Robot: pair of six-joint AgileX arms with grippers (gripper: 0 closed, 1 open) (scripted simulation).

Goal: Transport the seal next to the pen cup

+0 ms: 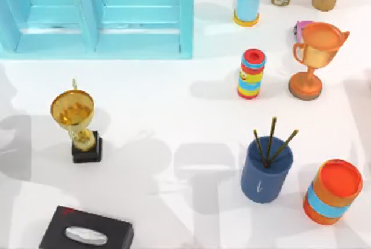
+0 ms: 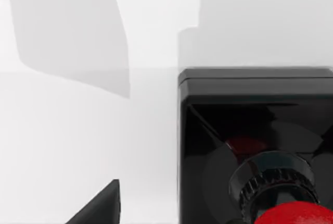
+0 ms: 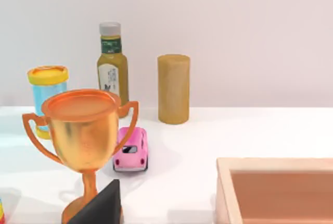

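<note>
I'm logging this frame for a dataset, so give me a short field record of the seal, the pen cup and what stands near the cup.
seal: red knob and black square base, close under the left wrist camera, standing on the white table
pen cup: dark blue, three pens, upright, right half of the table
nearest neighbour: orange can with blue band, to the cup's right, apart from it
also nearby: striped can, orange trophy
far left: gold trophy, black tissue box

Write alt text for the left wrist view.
A small stamp with a glossy red ball knob on a ribbed black neck stands close up on its black square base, on a white table crossed by grey shadows. A dark gripper fingertip pokes in nearby.
</note>
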